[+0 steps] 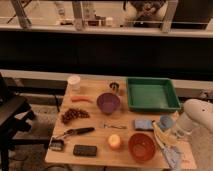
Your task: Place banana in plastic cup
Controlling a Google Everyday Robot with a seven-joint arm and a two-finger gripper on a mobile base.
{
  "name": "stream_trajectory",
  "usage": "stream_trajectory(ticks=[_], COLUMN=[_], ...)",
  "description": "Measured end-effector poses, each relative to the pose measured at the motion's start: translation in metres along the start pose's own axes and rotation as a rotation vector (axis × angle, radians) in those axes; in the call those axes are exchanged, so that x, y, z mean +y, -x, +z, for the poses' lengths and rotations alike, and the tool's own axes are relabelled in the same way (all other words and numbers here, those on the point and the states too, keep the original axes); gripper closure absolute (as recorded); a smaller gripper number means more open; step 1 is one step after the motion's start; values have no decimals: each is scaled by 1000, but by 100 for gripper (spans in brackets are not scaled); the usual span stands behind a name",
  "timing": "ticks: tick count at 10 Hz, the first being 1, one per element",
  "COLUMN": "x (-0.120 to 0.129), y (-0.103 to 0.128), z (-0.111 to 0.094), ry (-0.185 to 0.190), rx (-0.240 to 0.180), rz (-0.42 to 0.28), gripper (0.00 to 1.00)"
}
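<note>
Now the end effector (174,133) is at the banana (160,139) beside the plastic cup (166,121); grip state unclear.

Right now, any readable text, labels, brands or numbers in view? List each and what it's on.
No text can be read anywhere in this view.
white cup, green tray, dark flat object: any markings are too blurred to read.
gripper, low at the right beside the banana and plastic cup: no legible label.

Likely a lab: cluttered wooden table (100,136), metal railing (100,29) behind.
</note>
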Motion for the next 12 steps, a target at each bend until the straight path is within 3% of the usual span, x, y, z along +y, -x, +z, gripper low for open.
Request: stream_trajectory(ticks=[8,12], x=[-7,-5], y=[10,13], z=[-26,-43], ry=[-93,-132], rx=[-73,-75], rz=[-9,-33], gripper=[95,95])
